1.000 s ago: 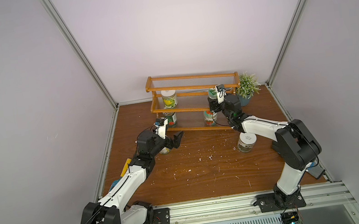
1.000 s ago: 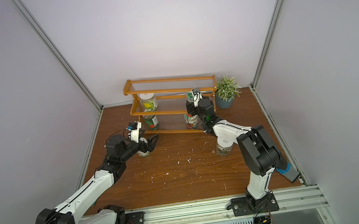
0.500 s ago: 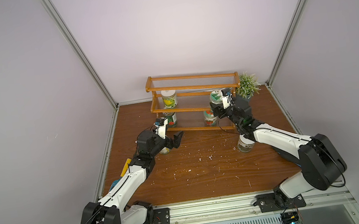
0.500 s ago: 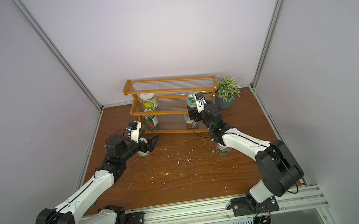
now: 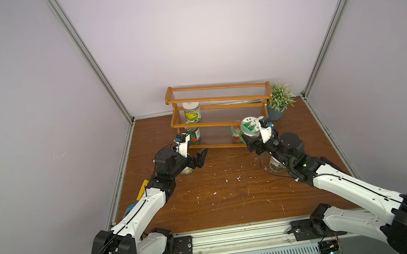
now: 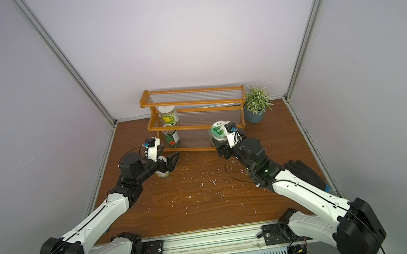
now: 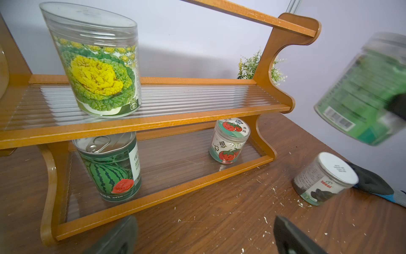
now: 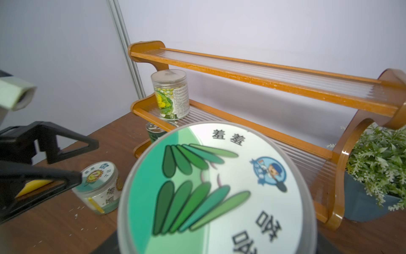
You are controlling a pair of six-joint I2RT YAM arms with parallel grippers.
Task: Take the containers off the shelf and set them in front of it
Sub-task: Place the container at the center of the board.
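Okay, lower upright, clear of parked jar (image 7: 323, 182) at 5 o'clock of right gripper (image 5: 254, 143), clamped on green-lid jar (image 5: 250, 127), airborne; release only after flat contact. Left gripper (image 5: 199, 158) at 9 o'clock: wide open. Farther back on shelf (image 5: 218, 123): cabbage jar (image 5: 192, 111), watermelon can (image 5: 194, 135), tomato jar (image 5: 235, 133).

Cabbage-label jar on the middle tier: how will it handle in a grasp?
Probably light: the cabbage jar looks see-through above its label, with no fill visible. Taller than wide, on the ribbed panel of the shelf, so a high nudge may tip it. Smooth clear wall could slip; grip mid-body.
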